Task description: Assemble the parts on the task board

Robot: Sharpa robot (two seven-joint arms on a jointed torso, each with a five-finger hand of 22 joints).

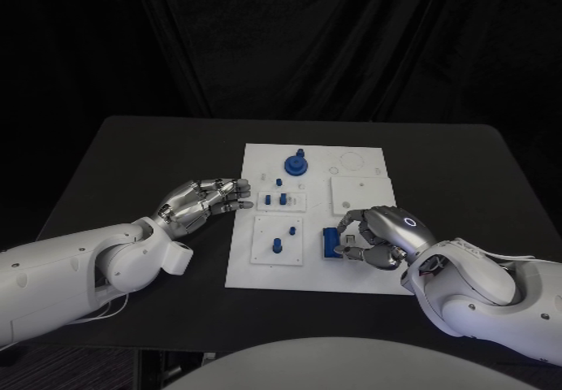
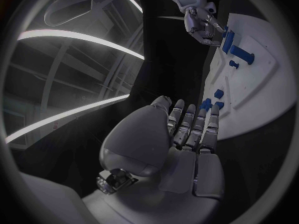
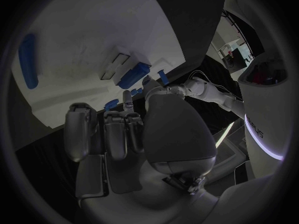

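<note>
Centrally on the black table [image 1: 140,154] lies the white board [image 1: 264,272], its long axis running from the robot's side toward the far edge. At its far end stands a round blue part [image 1: 297,165] with a short stem rising upright from its middle. Nearer the middle, a few small blue pegs [image 1: 276,199] sit in a raised white square, close beside one another. In the near left square a blue pin [image 1: 278,244] stands upright. A blue block [image 1: 331,241] sits at the near middle of the board, its long axis also along the board, and the right hand [image 1: 377,236] hovers right at it with fingers curled toward it; whether the fingers actually grip the block cannot be told. In the right wrist view that hand [image 3: 134,134] has its fingers bent inward above the board [image 3: 81,45], with blue parts showing past the fingertips. The left hand [image 1: 209,200] hovers at the board's left edge, just beside the pegs, fingers close together and lightly curled, holding nothing. In the left wrist view its fingers [image 2: 190,127] lie side by side, extended toward the board [image 2: 261,99], their tips near the small pegs [image 2: 212,100].
</note>
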